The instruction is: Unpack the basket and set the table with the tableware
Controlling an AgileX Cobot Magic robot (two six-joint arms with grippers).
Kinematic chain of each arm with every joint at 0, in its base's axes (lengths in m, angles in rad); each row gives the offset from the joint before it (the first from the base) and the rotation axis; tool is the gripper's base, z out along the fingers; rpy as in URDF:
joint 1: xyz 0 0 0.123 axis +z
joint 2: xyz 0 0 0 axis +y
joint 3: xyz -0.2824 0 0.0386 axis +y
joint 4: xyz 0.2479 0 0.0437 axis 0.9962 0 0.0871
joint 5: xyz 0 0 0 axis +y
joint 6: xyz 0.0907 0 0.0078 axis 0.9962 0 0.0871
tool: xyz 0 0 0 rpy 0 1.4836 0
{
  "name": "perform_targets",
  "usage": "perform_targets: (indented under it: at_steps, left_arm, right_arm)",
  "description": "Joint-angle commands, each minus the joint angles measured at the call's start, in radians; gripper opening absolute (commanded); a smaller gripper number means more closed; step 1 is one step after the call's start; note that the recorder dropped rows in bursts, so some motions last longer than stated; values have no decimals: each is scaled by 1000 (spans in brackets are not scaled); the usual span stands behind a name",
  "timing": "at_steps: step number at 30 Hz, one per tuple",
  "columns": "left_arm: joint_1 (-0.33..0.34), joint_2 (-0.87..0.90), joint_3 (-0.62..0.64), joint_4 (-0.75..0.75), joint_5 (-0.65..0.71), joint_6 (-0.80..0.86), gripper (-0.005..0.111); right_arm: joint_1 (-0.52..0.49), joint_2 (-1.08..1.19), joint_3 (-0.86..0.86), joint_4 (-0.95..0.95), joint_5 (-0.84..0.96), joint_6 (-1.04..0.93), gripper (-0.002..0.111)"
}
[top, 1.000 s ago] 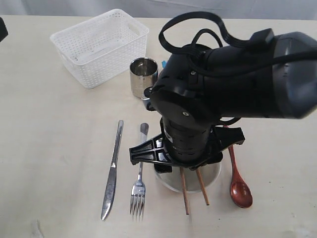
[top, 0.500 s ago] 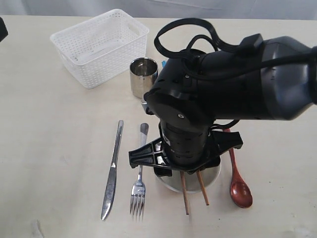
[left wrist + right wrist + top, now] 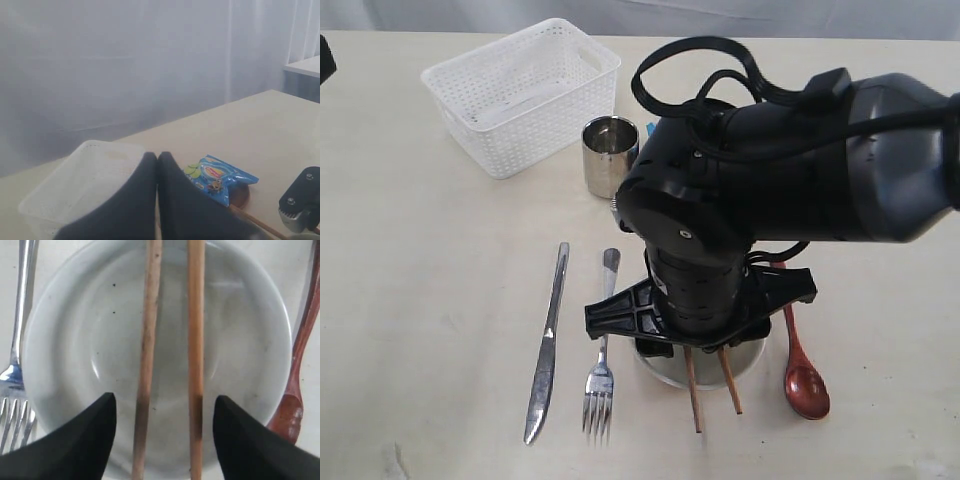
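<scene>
Black jaws of your right gripper (image 3: 164, 402) stand wide apart above the cream bowl (image 3: 65, 340), flanking two wooden chopsticks (image 3: 150, 340) laid across it. Beside the bowl lie fork (image 3: 601, 370) and knife (image 3: 548, 350) on one side, spoon (image 3: 803, 380) on the other; steel cup (image 3: 609, 155) and white basket (image 3: 520, 95) sit beyond it. Jaws of your left gripper (image 3: 157, 160) are pressed together.

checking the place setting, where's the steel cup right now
In the exterior view the steel cup stands upright on the table, just right of the white basket and beyond the handle end of the fork.
</scene>
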Motion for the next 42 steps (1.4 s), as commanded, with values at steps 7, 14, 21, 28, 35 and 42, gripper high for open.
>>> perform_targets:
  at_steps: [7, 14, 21, 28, 35, 42]
  left_arm:
    - [2, -6, -2, 0, -4, -5, 0]
    - [2, -6, -2, 0, -6, -5, 0]
    - [2, -6, -2, 0, -8, -5, 0]
    - [2, -6, -2, 0, -8, -5, 0]
    - [2, -6, -2, 0, -8, -5, 0]
    - [2, -6, -2, 0, -8, -5, 0]
  right_arm:
    - [-5, -2, -3, -25, 2, 14, 44]
    - [-5, -2, -3, -21, 2, 20, 40]
    - [-5, -2, -3, -15, 2, 37, 40]
    - [-5, -2, -3, -8, 4, 41, 27]
    - [-5, -2, -3, -5, 4, 41, 27]
    - [-5, -2, -3, -4, 10, 50, 27]
